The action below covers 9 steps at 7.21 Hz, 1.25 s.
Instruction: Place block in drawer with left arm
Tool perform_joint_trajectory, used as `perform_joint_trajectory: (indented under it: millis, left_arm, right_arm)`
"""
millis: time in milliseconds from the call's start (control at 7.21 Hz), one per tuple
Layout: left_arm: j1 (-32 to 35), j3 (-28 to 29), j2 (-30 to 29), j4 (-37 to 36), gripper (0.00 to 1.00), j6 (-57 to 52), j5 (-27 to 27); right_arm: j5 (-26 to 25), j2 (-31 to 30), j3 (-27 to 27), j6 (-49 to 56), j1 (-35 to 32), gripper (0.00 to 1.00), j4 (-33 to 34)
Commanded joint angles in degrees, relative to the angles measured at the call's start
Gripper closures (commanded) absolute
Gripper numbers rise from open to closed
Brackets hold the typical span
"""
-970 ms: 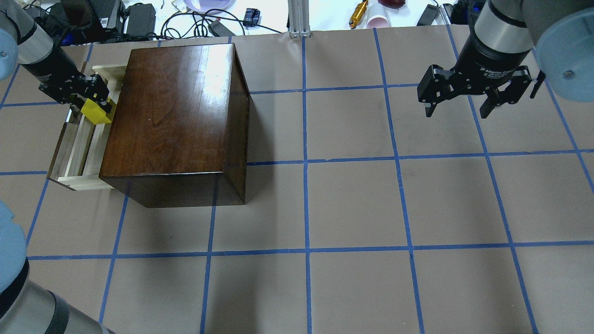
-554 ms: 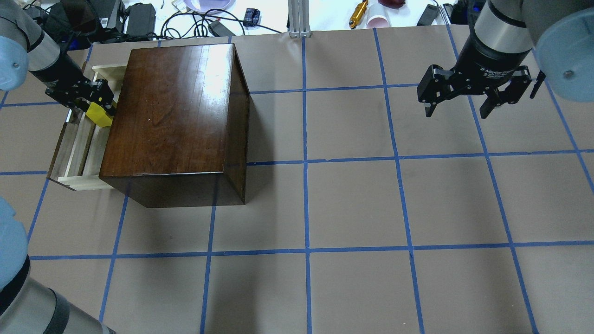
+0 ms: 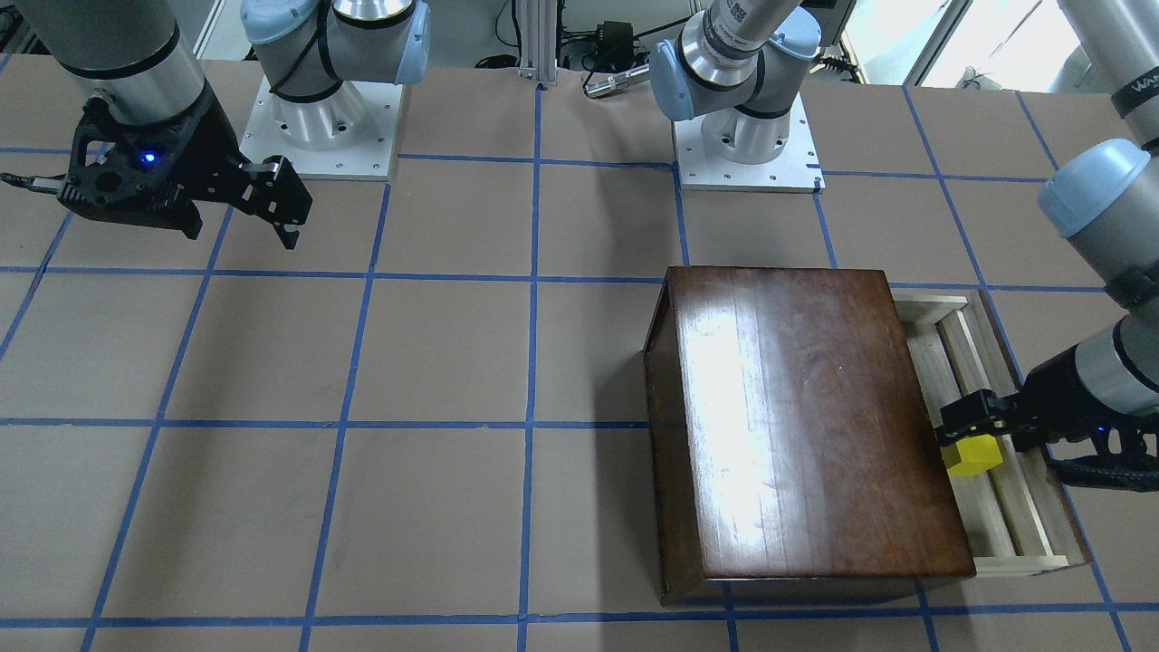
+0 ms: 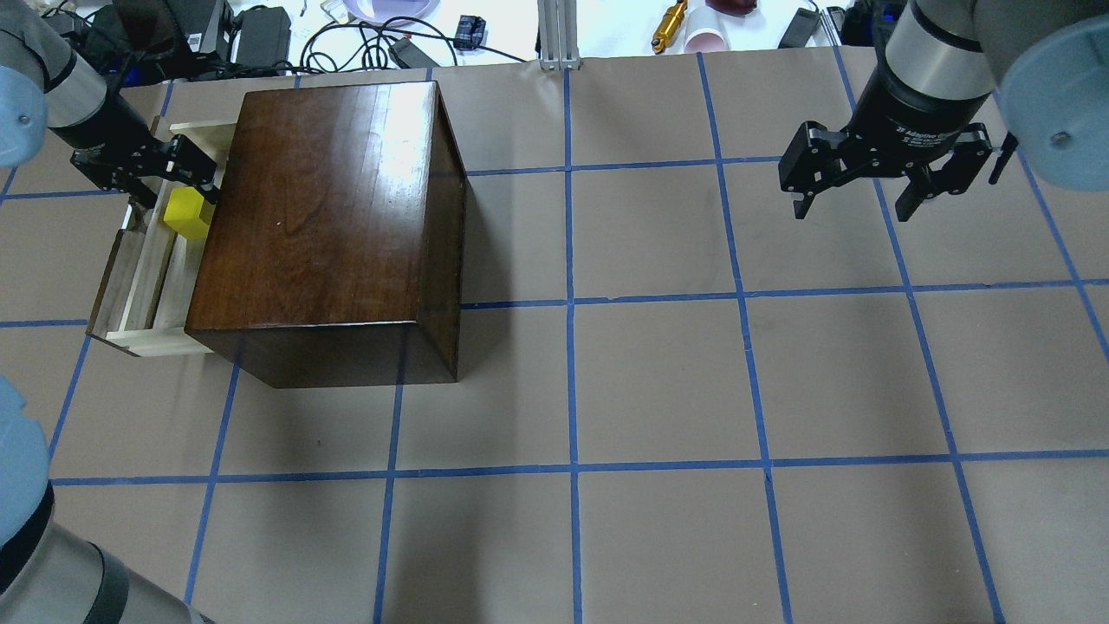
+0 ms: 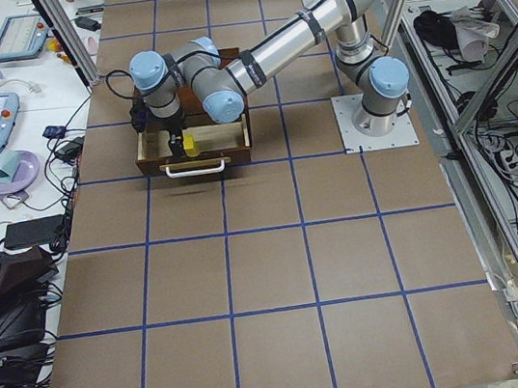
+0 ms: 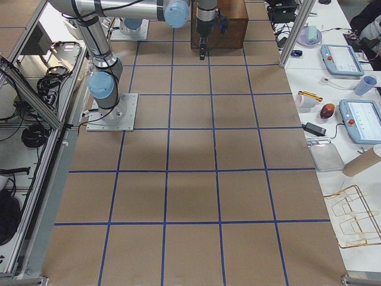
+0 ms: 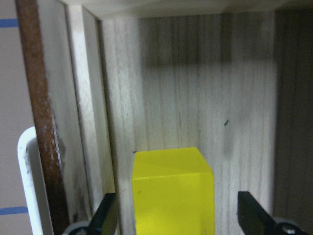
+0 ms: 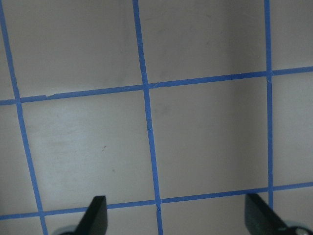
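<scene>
Front-facing view: the block (image 3: 971,455) is logged inside the drawer (image 3: 1005,521), just beside the wooden box (image 3: 797,417); overhead view: the left gripper (image 4: 173,184) is placed directly over it; left wrist view: the fingers (image 7: 106,215) are shown spread, with the block untouched between them.

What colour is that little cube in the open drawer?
Bright yellow. The block shows best in the left wrist-mounted view, against the pale wooden drawer.
</scene>
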<state>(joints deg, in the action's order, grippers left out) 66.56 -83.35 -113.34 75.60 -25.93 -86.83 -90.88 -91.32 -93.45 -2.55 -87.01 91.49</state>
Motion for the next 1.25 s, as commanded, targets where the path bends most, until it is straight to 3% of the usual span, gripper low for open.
perform_joint_trajectory:
  millis: [0, 554, 693, 1109]
  left_arm:
    - [-0.03, 1.77, 0.75, 0.86, 0.00, 0.00, -0.45]
    - [1.11, 5.82, 3.82, 9.37, 0.00, 4.20, -1.23]
    - [3.03, 5.91, 5.05, 9.21, 0.00, 7.01, -4.11]
    - [11.11, 5.65, 6.90, 8.77, 0.00, 14.13, -4.58]
  right_arm:
    - [0.00, 0.00, 0.02, 0.00, 0.00, 0.00, 0.00]
    - [0.00, 0.00, 0.02, 0.00, 0.00, 0.00, 0.00]
    - [0.00, 0.00, 0.02, 0.00, 0.09, 0.00, 0.00]
    - [0.00, 0.00, 0.02, 0.00, 0.00, 0.00, 0.00]
